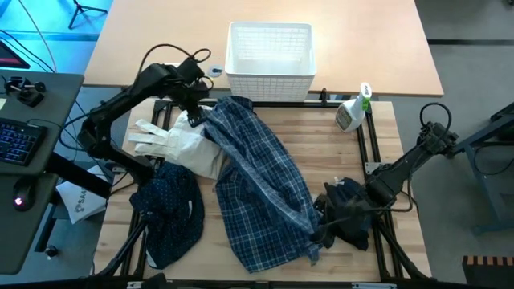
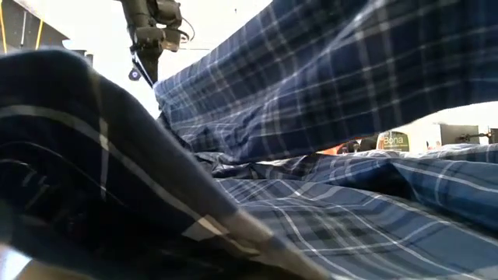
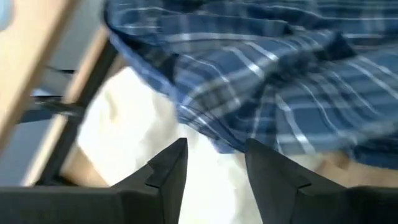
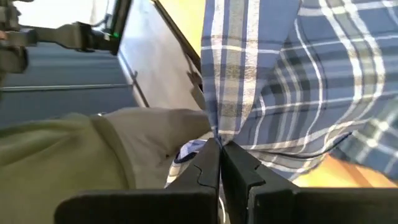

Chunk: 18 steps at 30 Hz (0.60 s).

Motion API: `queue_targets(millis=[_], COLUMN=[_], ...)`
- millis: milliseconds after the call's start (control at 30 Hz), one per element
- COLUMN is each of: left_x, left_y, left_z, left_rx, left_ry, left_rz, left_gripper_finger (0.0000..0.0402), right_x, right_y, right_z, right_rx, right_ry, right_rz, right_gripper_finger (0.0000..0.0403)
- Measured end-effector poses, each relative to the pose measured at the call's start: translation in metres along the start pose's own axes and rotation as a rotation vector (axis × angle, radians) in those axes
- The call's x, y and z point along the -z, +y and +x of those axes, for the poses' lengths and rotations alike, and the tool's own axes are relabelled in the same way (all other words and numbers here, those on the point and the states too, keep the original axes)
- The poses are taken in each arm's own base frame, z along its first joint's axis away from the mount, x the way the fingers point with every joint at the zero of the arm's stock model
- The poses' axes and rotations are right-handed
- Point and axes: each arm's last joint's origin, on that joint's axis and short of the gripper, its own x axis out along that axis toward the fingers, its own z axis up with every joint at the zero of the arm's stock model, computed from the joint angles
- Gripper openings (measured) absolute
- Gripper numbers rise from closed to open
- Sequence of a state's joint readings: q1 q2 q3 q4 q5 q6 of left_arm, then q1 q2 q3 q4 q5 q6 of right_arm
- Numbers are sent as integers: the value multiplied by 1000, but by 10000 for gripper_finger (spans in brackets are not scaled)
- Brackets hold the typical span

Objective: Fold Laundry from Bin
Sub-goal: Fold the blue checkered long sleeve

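The blue-and-white plaid shirt (image 1: 261,185) stretches slantwise across the table's middle and fills the low view (image 2: 327,117). My right gripper (image 1: 320,233) is at its near right end, shut on it (image 4: 219,149). My left gripper (image 1: 195,119) is open (image 3: 216,152) at the shirt's far left edge, over the cream-white cloth bag (image 1: 181,143). The dotted navy shirt (image 1: 170,213) lies crumpled at the near left. The plain dark navy piece (image 1: 349,205) lies under my right arm. The white lattice bin (image 1: 269,52) stands at the far edge. My right gripper pinches a gathered bunch of the plaid shirt's near right end (image 4: 219,134) between its two shut fingers. The cloth fans out from the fingertips in drawn creases. Only part of the shirt's remaining cloth (image 1: 249,152) lies on the table.
A white spray bottle with a green top (image 1: 353,112) stands at the far right of the wooden table top. The cream-white bag partly lies under the plaid shirt's far end. Bare wood (image 1: 321,144) shows right of the plaid shirt. A desk with a keyboard stands beyond the left edge.
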<state>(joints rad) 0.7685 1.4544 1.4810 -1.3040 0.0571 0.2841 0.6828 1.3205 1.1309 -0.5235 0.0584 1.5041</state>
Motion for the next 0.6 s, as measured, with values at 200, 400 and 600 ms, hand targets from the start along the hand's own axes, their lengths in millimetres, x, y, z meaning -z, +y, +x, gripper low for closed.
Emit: queue_targets(millis=[200, 400, 600], left_x=[18, 24, 20], left_y=[-5, -14, -30], left_z=[37, 82, 88], left_rx=[64, 48, 33], left_ry=[115, 82, 45], left_rz=[81, 129, 224], left_gripper_finger=[182, 184, 184], right_x=[18, 45, 71], right_y=[-3, -10, -15], right_z=[-1, -6, -12], right_rx=[39, 92, 129], right_ry=[14, -2, 39], right_rz=[68, 158, 281], right_gripper_finger=[0, 0, 0])
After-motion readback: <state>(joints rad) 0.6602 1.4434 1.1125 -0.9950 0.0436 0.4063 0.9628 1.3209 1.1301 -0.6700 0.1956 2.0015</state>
